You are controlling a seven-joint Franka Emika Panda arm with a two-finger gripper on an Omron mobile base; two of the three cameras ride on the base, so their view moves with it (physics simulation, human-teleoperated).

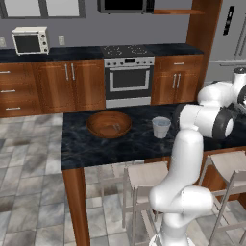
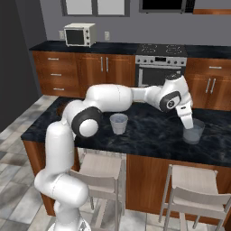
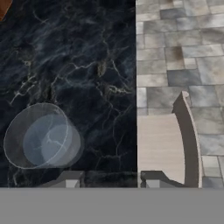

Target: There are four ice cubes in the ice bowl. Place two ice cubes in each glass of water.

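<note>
Jaws [image 3: 109, 178] spread above right tumbler [image 2: 194, 131] | left view: ice bowl [image 1: 109, 124], other tumbler [image 1: 161, 127]

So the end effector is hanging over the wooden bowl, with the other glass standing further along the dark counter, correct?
Not quite. In the right base view the end effector hangs over a glass, not the wooden bowl. The other glass does stand further along the dark counter.
</note>
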